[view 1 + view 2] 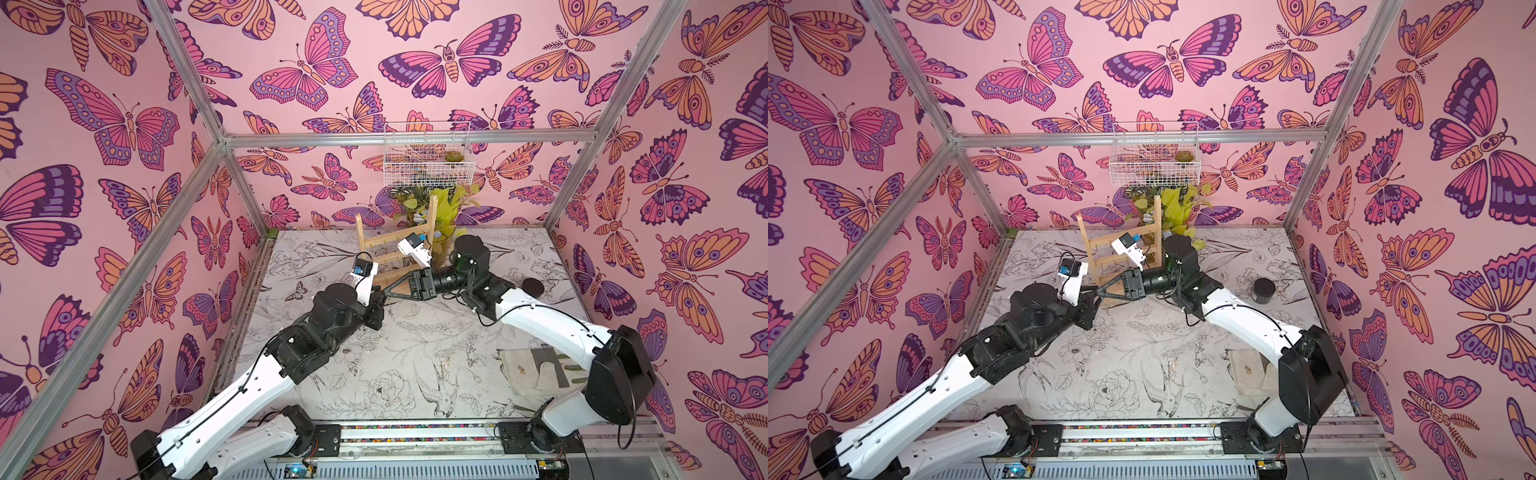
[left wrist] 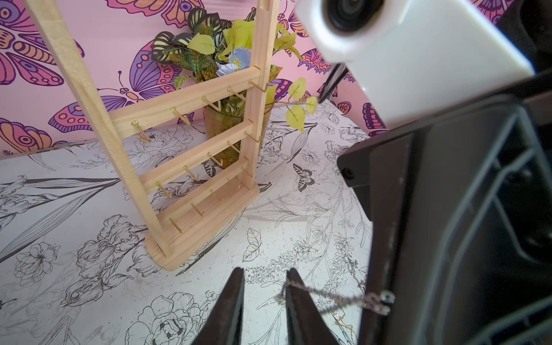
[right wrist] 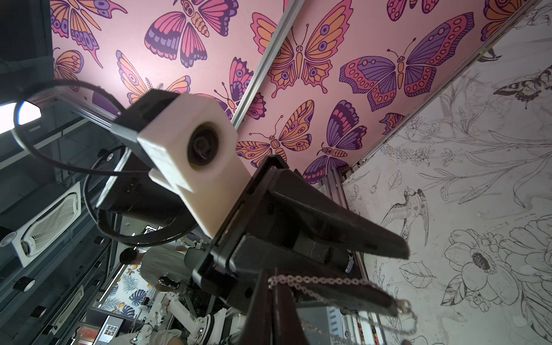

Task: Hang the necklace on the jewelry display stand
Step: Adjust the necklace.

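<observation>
Just in front of the jewelry display stand (image 2: 89, 98), above the flower-printed table (image 2: 89, 268), holding both grippers tip to tip. Clamping the necklace (image 3: 313, 279) in the right gripper (image 1: 388, 293), jaws pressed together on the fine chain at the tips. Stretching a short span of that chain across to the left gripper (image 2: 264, 271), and letting a second strand sag beneath it. Holding the left gripper's jaws apart, with table print showing through the gap, and catching the chain on just one of its fingers (image 2: 298, 304); possibly hooking it over that tip rather than resting it there, but blurring too much in the wrist views to say. Standing the stand upright toward the back of the table, near the grippers but apart from them, and carrying small gold hooks (image 2: 139, 133) in rows, none touching the necklace yet. Backing it with a glass vase of leaves (image 2: 227, 122), just behind. Hanging a white wire basket (image 1: 428, 160) on the back wall above, and seating a black round container (image 1: 1264, 291) and a folded cloth (image 1: 536, 370) on the right arm's side of the table, well apart from the chain.
</observation>
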Controlling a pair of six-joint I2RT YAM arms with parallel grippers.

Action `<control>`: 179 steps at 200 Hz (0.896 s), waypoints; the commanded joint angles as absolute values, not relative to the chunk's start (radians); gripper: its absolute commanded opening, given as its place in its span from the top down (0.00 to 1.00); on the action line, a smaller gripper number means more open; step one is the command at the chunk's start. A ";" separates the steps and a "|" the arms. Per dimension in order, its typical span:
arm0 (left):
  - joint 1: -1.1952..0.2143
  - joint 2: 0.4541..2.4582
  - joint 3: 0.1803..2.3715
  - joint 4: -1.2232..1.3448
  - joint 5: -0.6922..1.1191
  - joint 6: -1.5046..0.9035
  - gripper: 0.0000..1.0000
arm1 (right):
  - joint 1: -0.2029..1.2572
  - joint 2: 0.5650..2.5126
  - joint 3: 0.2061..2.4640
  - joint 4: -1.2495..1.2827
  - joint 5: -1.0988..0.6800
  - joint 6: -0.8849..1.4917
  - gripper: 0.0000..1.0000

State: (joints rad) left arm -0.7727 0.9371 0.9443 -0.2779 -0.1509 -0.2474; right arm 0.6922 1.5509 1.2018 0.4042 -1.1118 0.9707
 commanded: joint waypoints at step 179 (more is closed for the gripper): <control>-0.744 0.968 0.949 -0.227 -0.187 -0.169 1.00 | 0.654 1.641 1.268 0.374 -1.097 0.913 1.00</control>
State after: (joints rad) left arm -0.7605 0.9447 0.9241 -0.2150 -0.1730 -0.1974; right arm 0.6716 1.6138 1.2312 0.3824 -1.1038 0.9451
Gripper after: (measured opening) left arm 0.044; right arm 0.048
